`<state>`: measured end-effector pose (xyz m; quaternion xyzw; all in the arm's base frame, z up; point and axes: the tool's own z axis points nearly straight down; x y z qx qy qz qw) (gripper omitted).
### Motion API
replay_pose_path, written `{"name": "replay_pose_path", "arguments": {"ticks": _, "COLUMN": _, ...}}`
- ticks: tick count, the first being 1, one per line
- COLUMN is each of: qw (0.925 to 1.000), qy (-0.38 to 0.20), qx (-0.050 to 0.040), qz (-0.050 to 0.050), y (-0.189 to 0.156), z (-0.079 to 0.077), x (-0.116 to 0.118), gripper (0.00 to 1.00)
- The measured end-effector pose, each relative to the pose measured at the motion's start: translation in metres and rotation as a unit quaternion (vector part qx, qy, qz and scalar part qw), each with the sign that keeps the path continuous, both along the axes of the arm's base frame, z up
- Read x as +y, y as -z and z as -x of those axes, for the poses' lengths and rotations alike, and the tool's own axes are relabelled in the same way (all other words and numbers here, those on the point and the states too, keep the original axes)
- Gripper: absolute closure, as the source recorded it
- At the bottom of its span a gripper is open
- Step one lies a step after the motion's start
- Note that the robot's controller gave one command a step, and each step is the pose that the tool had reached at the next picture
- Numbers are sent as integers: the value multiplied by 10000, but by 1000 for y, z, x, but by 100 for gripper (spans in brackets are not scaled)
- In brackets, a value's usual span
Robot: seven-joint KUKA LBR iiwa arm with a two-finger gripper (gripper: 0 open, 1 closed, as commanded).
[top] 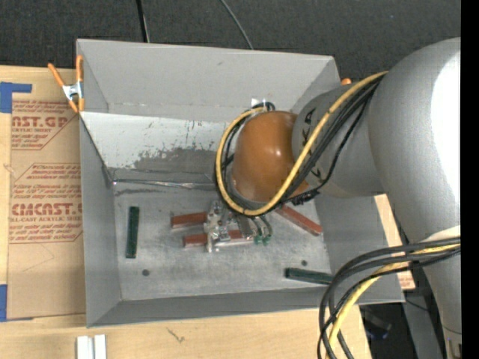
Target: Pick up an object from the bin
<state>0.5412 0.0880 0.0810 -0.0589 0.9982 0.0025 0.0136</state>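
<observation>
Two flat reddish-brown sticks (188, 219) lay side by side mid-floor, and the gripper (217, 232) was right down at their right ends; spread or pinching, couldn't tell. The grey bin (150, 66) also held a green stick (132, 231) at the left, a brown stick (303, 220) right, and a dark green stick (307, 275) near right.

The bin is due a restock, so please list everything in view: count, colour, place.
Bin: one, grey metal, middle of the view.
Green sticks: two, dark green; one at the floor's left, the other at its lower right.
Red-brown sticks: at least three; two at the floor's middle, one further right.
Gripper: one, metallic, among the middle sticks.
Orange cover: one, above it.
Cables: yellow and black, looped round the cover.
Arm: one, silver-grey, from the right.
</observation>
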Motion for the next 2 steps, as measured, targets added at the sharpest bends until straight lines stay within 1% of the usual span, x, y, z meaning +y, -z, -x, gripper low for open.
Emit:
{"name": "replay_pose_path", "arguments": {"ticks": 1, "qw": 10000, "qy": -1, "qx": 16, "qz": 2, "y": 1, "z": 1, "x": 0, "gripper": 100}}
{"name": "replay_pose_path", "arguments": {"ticks": 2, "qw": 9998, "qy": 127, "qx": 125, "qz": 23, "y": -126, "z": 6, "x": 17, "gripper": 100}}
